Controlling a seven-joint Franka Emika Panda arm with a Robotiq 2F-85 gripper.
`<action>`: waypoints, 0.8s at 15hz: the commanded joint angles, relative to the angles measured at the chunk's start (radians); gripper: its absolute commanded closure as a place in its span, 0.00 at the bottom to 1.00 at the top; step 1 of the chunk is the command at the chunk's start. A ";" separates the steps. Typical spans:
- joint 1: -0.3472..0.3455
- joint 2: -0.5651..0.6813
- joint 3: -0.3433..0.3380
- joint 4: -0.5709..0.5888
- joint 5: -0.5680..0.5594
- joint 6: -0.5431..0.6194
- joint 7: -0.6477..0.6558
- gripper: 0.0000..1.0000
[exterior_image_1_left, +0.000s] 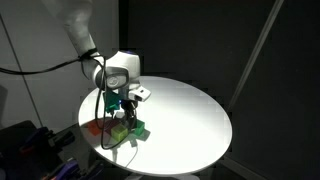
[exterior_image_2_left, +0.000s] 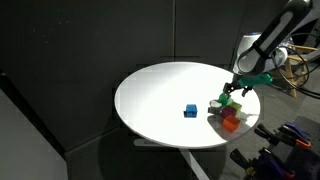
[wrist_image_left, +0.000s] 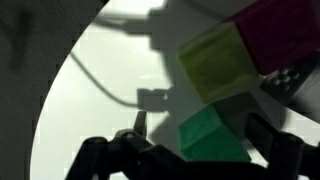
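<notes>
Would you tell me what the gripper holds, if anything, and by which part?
Nothing is held: the gripper stands open above the green block, a gap showing beside it.

The bench (exterior_image_2_left: 160, 95) has a smooth white top with a soft sheen. The green block (wrist_image_left: 212, 138) and the yellow block (wrist_image_left: 215, 62) touching it look matt and smooth-faced; whether plastic or painted wood is unclear. The claw (wrist_image_left: 198, 135) is dull black.
</notes>
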 joint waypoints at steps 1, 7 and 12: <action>0.011 0.017 -0.011 0.019 0.013 -0.001 0.000 0.00; 0.010 0.033 -0.009 0.023 0.016 0.001 -0.004 0.00; 0.008 0.042 -0.007 0.027 0.021 0.001 -0.007 0.00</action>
